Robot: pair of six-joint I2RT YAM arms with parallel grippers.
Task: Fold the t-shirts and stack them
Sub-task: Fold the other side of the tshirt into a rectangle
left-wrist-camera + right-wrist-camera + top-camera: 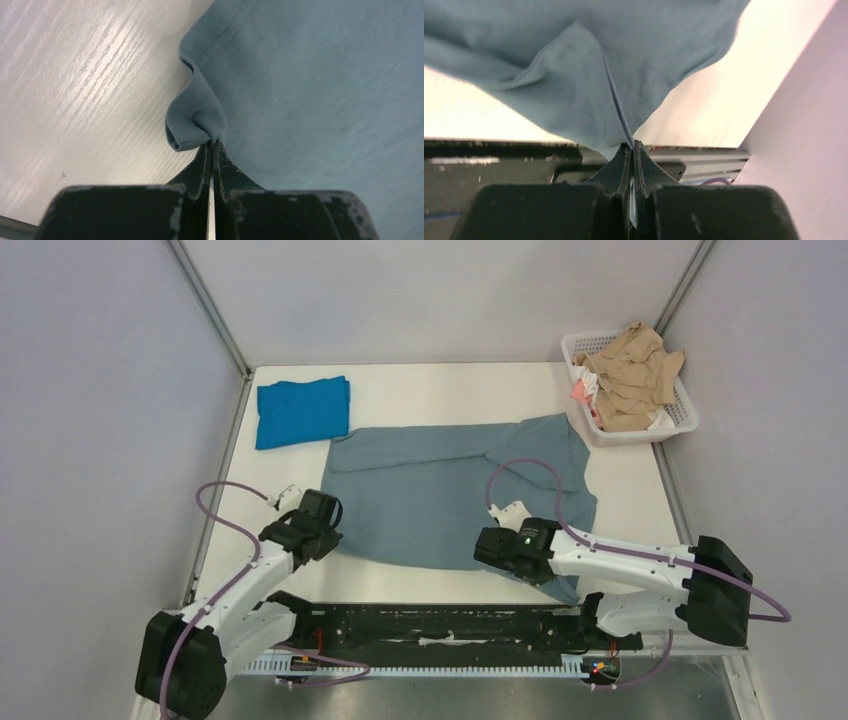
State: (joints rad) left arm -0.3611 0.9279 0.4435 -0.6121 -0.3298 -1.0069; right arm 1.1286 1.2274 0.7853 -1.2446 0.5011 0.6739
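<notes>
1. The grey shirt [450, 490] lies spread across the middle of the worktop [430, 390]. Its right sleeve looks turned in. The blue shirt [302, 410] sits folded at the far left, just beside the grey shirt's far left corner.
2. The left gripper [212, 145] is pinched closed on a small rolled bunch of hem at the shirt's near left corner. That bite looks thin, with only the hem's edge between the tips. A quick lift could pull it free and drop that corner.
3. The right gripper [632, 145] is clamped on a ridge of cloth at the near right edge, and loose fabric fans away from it. Pinching a ridge may mean you hold more than one layer, so the fold could carry a crease.
4. The near right corner reaches about to the worktop's near edge, close to the black rail [450, 625]. Dragging low there could snag it.
5. If you raise the two sides unevenly, the near edge will likely skew and the fold will land crooked.
6. The right arm's purple cable [520, 468] loops above the shirt. A forward sweep might brush and rumple the cloth.
7. Carrying the fold too far could nudge the blue shirt, or on the right, the basket [640, 435].
</notes>
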